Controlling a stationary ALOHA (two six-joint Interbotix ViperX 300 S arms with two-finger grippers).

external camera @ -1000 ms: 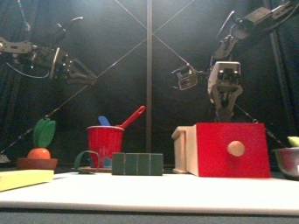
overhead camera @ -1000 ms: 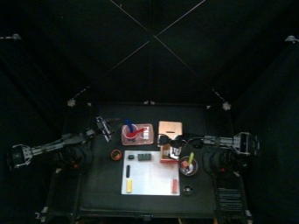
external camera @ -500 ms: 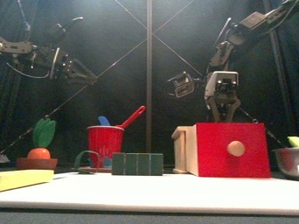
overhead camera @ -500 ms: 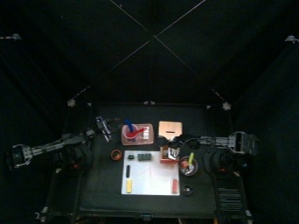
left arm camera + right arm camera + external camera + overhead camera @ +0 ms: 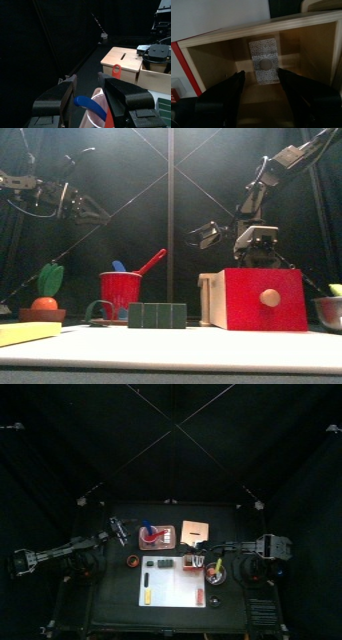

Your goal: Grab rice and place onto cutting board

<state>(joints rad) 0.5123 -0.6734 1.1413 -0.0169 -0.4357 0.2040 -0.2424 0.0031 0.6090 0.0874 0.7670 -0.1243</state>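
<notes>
Item: right pincer [image 5: 264,102], jaws spread wide, which I hold over the open box [image 5: 211,65] because what I take for the rice [image 5: 264,60] lies directly below it, board [image 5: 174,584] near alongside, left pincer [image 5: 87,102] spread, parked well apart.

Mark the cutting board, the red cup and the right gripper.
cutting board [image 5: 171,589]: top view, bare middle of the white surface.
red cup [image 5: 120,291]: front view, middle of its outer wall.
right gripper [image 5: 259,80]: right wrist view, midway between the open fingertips, over the wooden box.
</notes>
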